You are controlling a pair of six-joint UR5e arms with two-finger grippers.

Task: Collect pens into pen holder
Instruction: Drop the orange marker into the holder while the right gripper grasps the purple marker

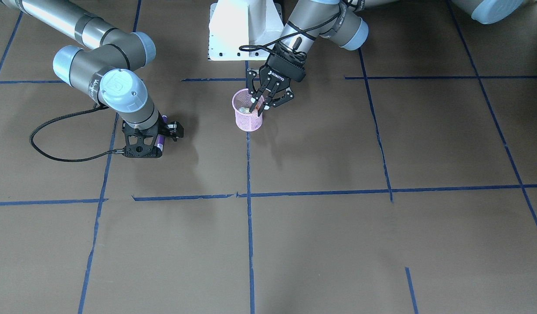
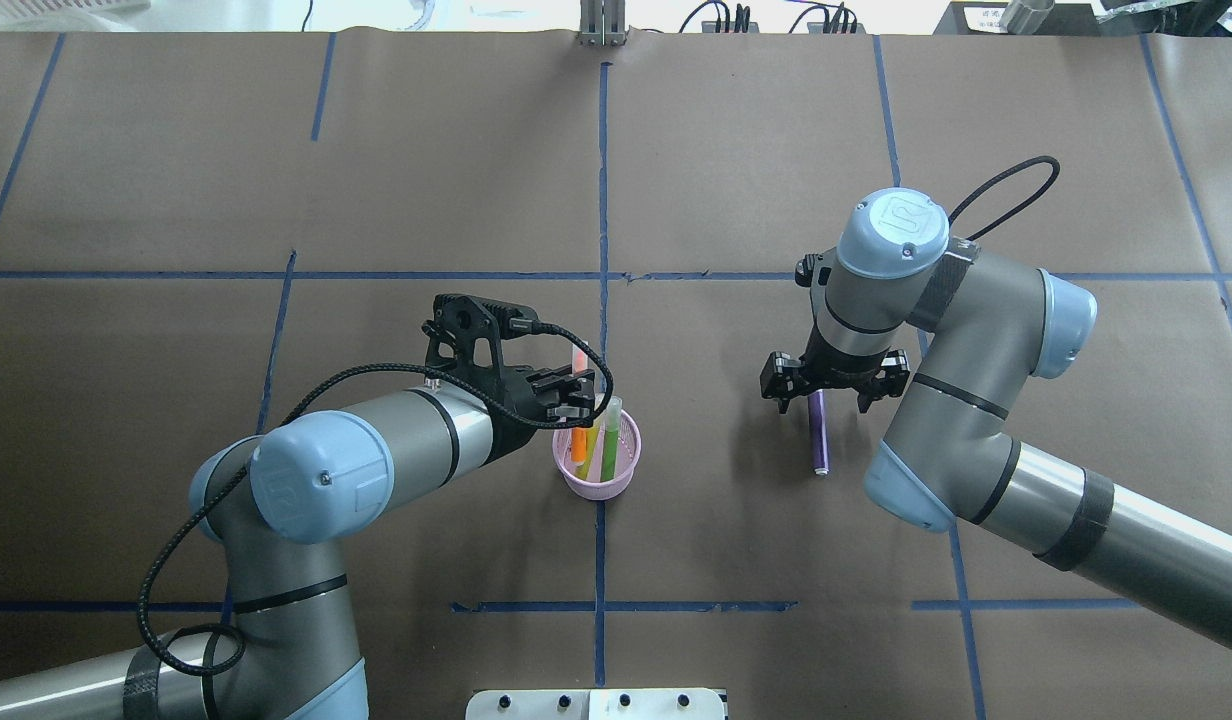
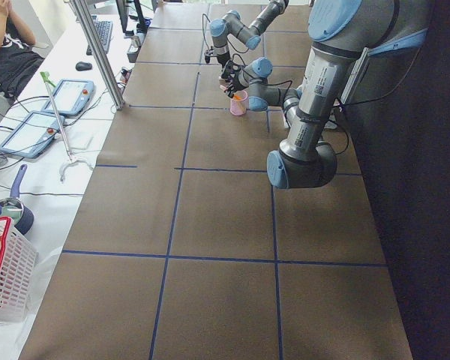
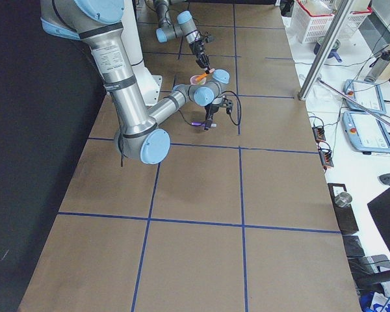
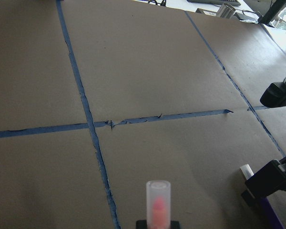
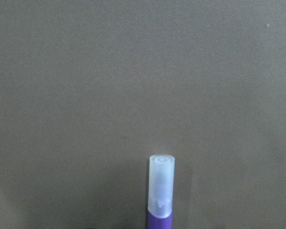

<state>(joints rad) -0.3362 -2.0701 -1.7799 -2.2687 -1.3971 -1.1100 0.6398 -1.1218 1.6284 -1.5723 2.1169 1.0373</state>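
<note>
The pink mesh pen holder (image 2: 598, 482) (image 1: 249, 122) stands near the table's middle. A green pen (image 2: 608, 440) leans inside it. My left gripper (image 2: 576, 395) (image 1: 260, 107) is just above the rim, shut on the orange pen (image 2: 579, 440), whose lower end is in the cup and whose pale cap (image 5: 158, 200) sticks up. The purple pen (image 2: 819, 435) (image 6: 160, 191) lies flat on the table to the right of the cup in the overhead view. My right gripper (image 2: 821, 400) points down over the pen's far end, open, with a finger on each side of it.
The white robot base (image 1: 244, 30) stands close behind the cup. Blue tape lines (image 2: 602, 200) cross the brown table. Off the table's left end are a white basket (image 3: 4, 277), tablets and a seated person.
</note>
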